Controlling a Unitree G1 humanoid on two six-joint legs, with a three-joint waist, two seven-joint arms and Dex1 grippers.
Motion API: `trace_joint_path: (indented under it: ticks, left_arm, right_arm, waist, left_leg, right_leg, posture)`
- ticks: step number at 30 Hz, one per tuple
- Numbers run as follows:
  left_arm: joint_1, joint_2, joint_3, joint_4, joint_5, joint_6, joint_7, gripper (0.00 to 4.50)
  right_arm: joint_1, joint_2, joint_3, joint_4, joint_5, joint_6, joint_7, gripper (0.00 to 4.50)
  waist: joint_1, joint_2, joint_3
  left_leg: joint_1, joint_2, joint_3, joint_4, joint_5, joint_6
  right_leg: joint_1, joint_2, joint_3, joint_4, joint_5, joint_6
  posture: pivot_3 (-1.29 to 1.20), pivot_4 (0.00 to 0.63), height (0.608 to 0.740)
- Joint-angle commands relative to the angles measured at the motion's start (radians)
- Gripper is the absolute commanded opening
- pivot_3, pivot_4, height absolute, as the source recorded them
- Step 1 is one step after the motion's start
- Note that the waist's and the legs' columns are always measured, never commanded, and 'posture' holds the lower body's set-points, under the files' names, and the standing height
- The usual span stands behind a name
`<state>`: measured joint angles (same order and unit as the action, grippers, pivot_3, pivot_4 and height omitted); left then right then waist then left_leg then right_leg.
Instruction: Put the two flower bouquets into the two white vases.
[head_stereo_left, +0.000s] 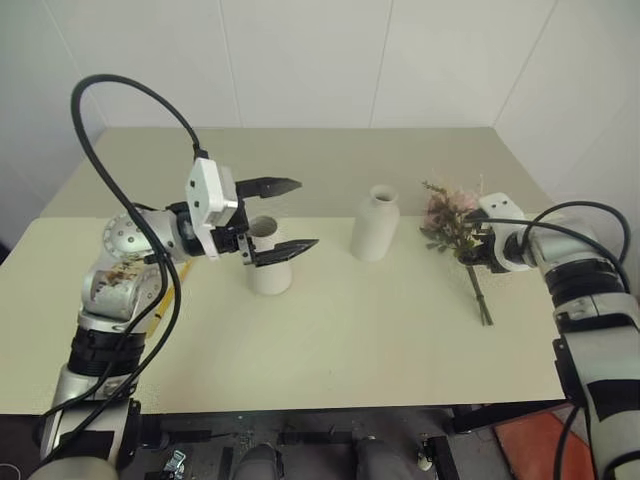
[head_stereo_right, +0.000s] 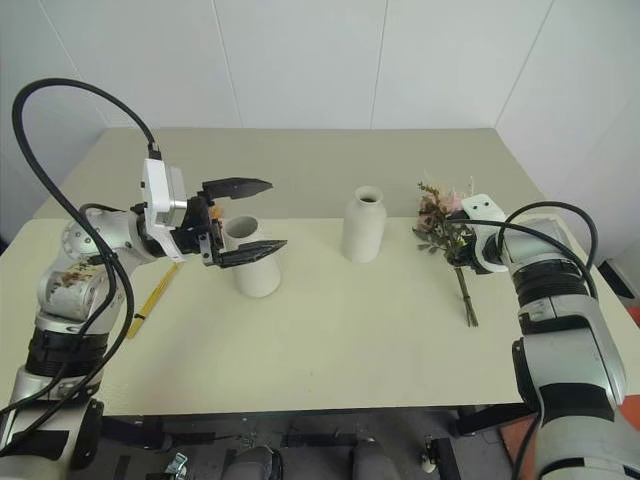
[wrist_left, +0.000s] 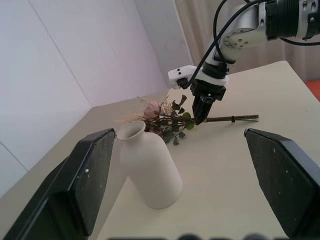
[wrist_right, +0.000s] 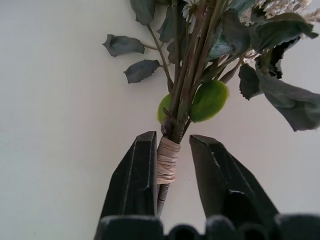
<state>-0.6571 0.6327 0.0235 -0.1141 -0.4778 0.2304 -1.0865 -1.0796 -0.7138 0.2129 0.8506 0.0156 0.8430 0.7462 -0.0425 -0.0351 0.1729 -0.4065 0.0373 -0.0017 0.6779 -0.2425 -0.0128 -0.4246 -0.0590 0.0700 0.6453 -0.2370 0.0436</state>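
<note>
Right wrist view: rose bouquet's (wrist_right: 186, 75) wrapped stem sits between closing jaws.

place: lab-like test room | evidence: bare white panel walls (head_stereo_left: 300, 60); plain cream table (head_stereo_left: 330, 340)

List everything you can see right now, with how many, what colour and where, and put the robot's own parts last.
table: one, cream, under everything.
wide-mouthed vase: one, white, upright on the table, behind the left gripper.
narrow-necked vase: one, white, upright mid-table.
rose bouquet: one, pink blooms, green leaves, lying at the table's right.
straw bunch: one, yellow, lying at the table's left.
left gripper: one, black jaws open, in front of the wide-mouthed vase.
right gripper: one, black jaws closing on the rose bouquet's wrapped stems.
</note>
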Motion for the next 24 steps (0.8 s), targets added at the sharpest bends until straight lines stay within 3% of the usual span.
trace_joint_path:
  ticks: [1, 7, 9, 13, 16, 17, 19, 24]
  left_arm:
    - [0.000, 0.018, 0.031, -0.026, -0.009, -0.004, 0.004, 4.50]
    - [0.001, 0.024, 0.032, -0.022, -0.003, -0.007, 0.006, 4.50]
    - [0.003, 0.028, 0.038, -0.025, -0.007, -0.005, 0.007, 4.50]
    - [0.006, 0.038, 0.047, -0.021, -0.011, -0.006, 0.005, 4.50]
    - [0.007, 0.043, 0.053, -0.016, -0.014, -0.007, 0.000, 4.50]
    - [0.006, 0.045, 0.057, -0.015, -0.017, -0.005, -0.003, 4.50]
    - [0.002, 0.048, 0.068, -0.006, -0.023, -0.004, -0.003, 4.50]
    - [0.014, 0.052, 0.117, 0.008, -0.037, 0.005, 0.021, 4.50]
  right_arm:
    - [-0.043, -0.001, -0.030, 0.035, -0.018, -0.025, -0.006, 0.17]
    - [-0.054, 0.014, -0.106, 0.042, -0.016, -0.089, -0.127, 0.17]
    - [-0.041, 0.022, -0.191, -0.008, 0.002, -0.222, -0.263, 0.17]
    - [-0.031, 0.081, -0.381, -0.123, 0.073, -0.657, -0.474, 0.17]
    - [-0.095, 0.154, -0.484, -0.138, 0.154, -0.726, -0.547, 0.17]
    - [-0.096, 0.194, -0.509, -0.150, 0.161, -0.836, -0.590, 0.17]
    - [-0.101, 0.273, -0.566, -0.159, 0.213, -0.995, -0.623, 0.17]
    - [-0.154, 0.407, -0.687, -0.165, 0.436, -1.036, -0.527, 0.17]
  waist:
    - [0.000, 0.000, 0.000]
    - [-0.001, 0.000, 0.000]
    - [-0.001, 0.000, 0.000]
    - [-0.006, 0.002, 0.001]
    - [-0.014, 0.002, 0.001]
    - [-0.015, 0.002, 0.001]
    - [-0.018, 0.002, 0.001]
    - [-0.018, 0.003, 0.002]
  left_leg:
    - [0.000, 0.000, 0.000, 0.000, 0.000, 0.000]
    - [0.000, 0.000, 0.000, 0.000, 0.000, 0.000]
    - [0.000, 0.000, 0.000, 0.000, 0.000, 0.000]
    - [0.000, 0.000, 0.000, -0.002, 0.000, 0.000]
    - [0.000, 0.000, 0.000, -0.002, 0.000, 0.000]
    - [0.000, 0.000, 0.000, -0.002, 0.000, 0.000]
    - [0.001, 0.000, 0.000, -0.002, 0.000, 0.000]
    - [0.000, 0.001, -0.001, -0.002, 0.000, 0.000]
  right_leg:
    - [0.000, 0.000, 0.000, 0.000, 0.000, 0.000]
    - [0.000, 0.000, 0.000, 0.000, 0.000, 0.000]
    - [0.000, 0.000, 0.000, 0.000, 0.000, 0.000]
    - [-0.001, 0.000, 0.000, 0.000, 0.000, 0.000]
    - [-0.001, 0.000, 0.000, 0.001, 0.000, 0.000]
    - [-0.001, 0.000, 0.000, 0.002, 0.000, 0.000]
    - [0.000, 0.000, 0.000, 0.002, 0.000, 0.000]
    - [0.000, -0.001, -0.001, 0.004, 0.000, 0.000]
  posture:
    - [0.00, 0.150, 0.740]
    - [0.00, 0.150, 0.740]
    - [0.00, 0.150, 0.740]
    - [0.00, 0.150, 0.740]
    - [0.00, 0.150, 0.740]
    - [0.00, 0.150, 0.740]
    - [0.00, 0.150, 0.740]
    - [0.00, 0.150, 0.740]
